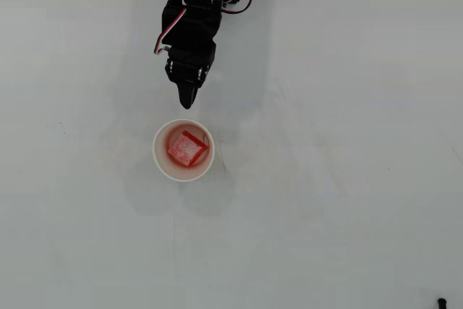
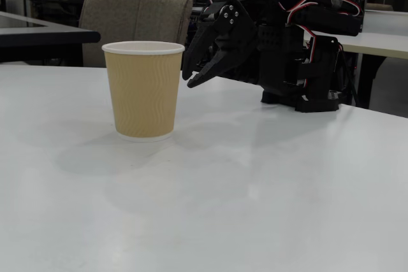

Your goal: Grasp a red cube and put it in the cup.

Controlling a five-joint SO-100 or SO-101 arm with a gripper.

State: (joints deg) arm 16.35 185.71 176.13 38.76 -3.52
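The red cube (image 1: 187,149), its top face whitish and scuffed, lies tilted at the bottom of the cup (image 1: 160,162) in the overhead view. In the fixed view the cup (image 2: 144,93) shows a tan ribbed outside and a white rim, and it stands upright; the cube is hidden inside it there. My black gripper (image 1: 187,103) hovers just behind the cup, apart from its rim, shut and holding nothing. Its fingertips (image 2: 189,80) hang above the table, below rim height, to the right of the cup in the fixed view.
The arm's base (image 2: 299,97) with red and white wires stands on the white table (image 1: 347,179) behind the gripper. A small dark object (image 1: 441,302) lies at the table's lower right corner. A padded chair (image 2: 137,11) and other desks stand beyond the table.
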